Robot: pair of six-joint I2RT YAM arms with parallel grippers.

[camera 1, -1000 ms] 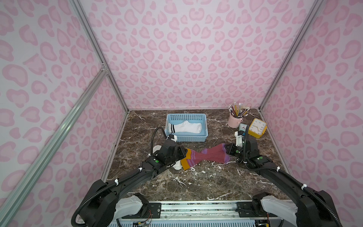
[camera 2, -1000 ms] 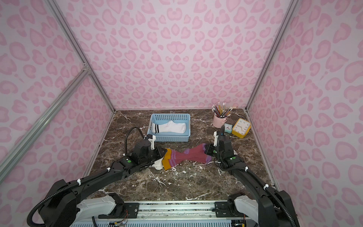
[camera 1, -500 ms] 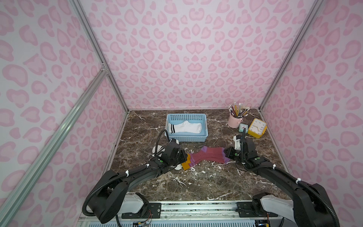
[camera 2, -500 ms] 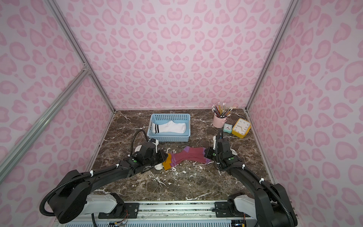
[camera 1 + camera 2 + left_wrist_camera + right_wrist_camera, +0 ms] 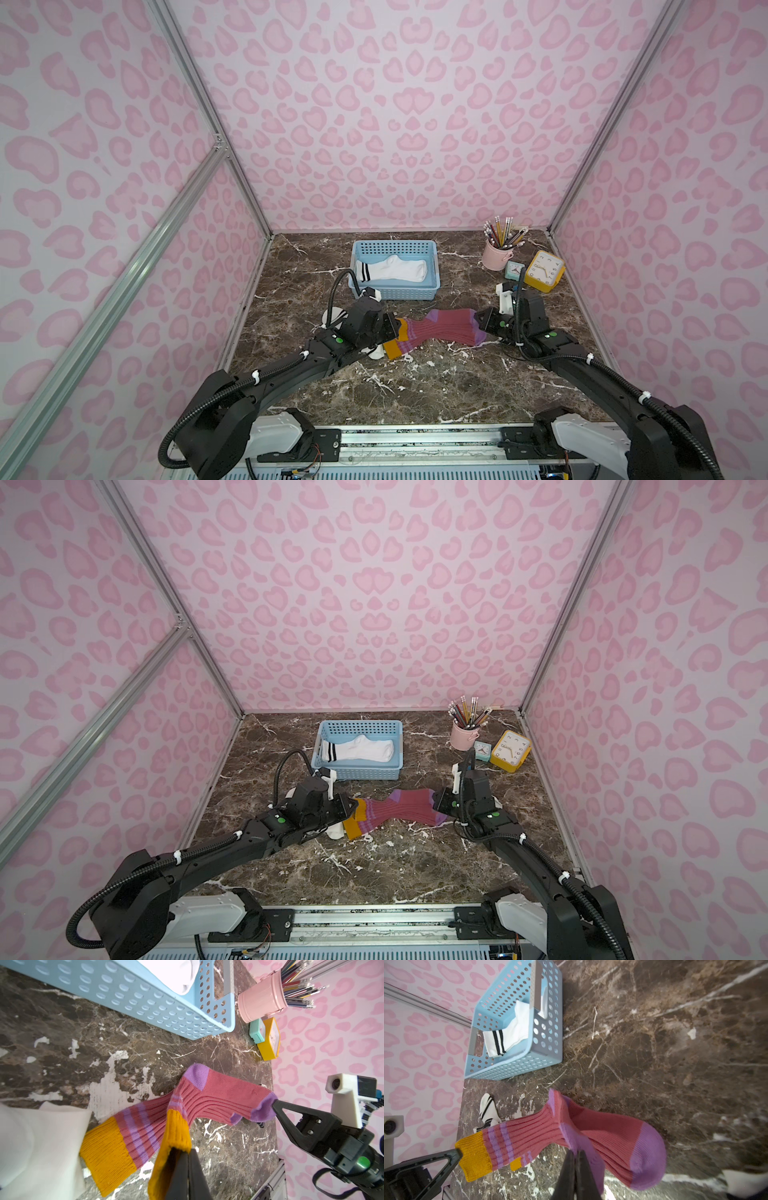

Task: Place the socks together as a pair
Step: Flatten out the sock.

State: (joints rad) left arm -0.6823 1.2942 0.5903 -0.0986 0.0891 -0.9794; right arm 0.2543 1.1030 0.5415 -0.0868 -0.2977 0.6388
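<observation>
Two-claw hold for pairing. The left claw (image 5: 188,1152) is clamped on the mustard cuff of the held maroon sock (image 5: 440,330), and the right claw (image 5: 576,1154) is clamped on its purple toe end. The fabric therefore hangs spread lengthwise between them, probably so that it can be laid flat on its twin. The second maroon sock (image 5: 133,1132) lies on the bench (image 5: 415,386) directly beneath, its cuff just beside the left claw.

The foot of that lower sock is largely uncovered, so the toes can be seen to be offset. A white banded sock (image 5: 488,1109) lies near the left claw, on the side away from the right claw, mostly hidden under the arm in both top views. Its match, the white sock (image 5: 395,270), rests in the blue basket (image 5: 395,293) beyond both claws.
</observation>
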